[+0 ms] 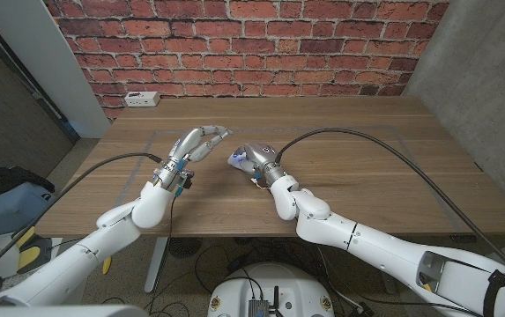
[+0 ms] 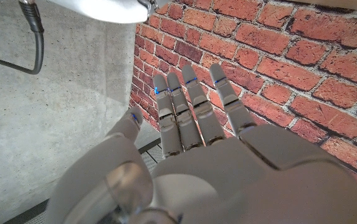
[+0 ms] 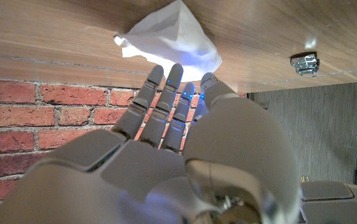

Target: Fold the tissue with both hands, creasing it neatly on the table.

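A small white tissue (image 1: 236, 160) lies bunched into a rough triangle on the wooden table (image 1: 367, 167), a little left of its middle. My right hand (image 1: 258, 158) hovers right beside and partly over it. In the right wrist view its straight fingers (image 3: 166, 99) reach to the near edge of the tissue (image 3: 172, 37); I cannot tell if they touch it. My left hand (image 1: 201, 143) is raised just left of the tissue, holding nothing. Its fingers (image 2: 190, 106) are bent and slightly apart, arching over to the right.
A white socket box (image 1: 142, 99) sits at the table's far left edge against the brick wall (image 1: 252, 44). A small metallic object (image 3: 306, 62) shows on the table in the right wrist view. Cables (image 1: 358, 141) run from both wrists across the wood.
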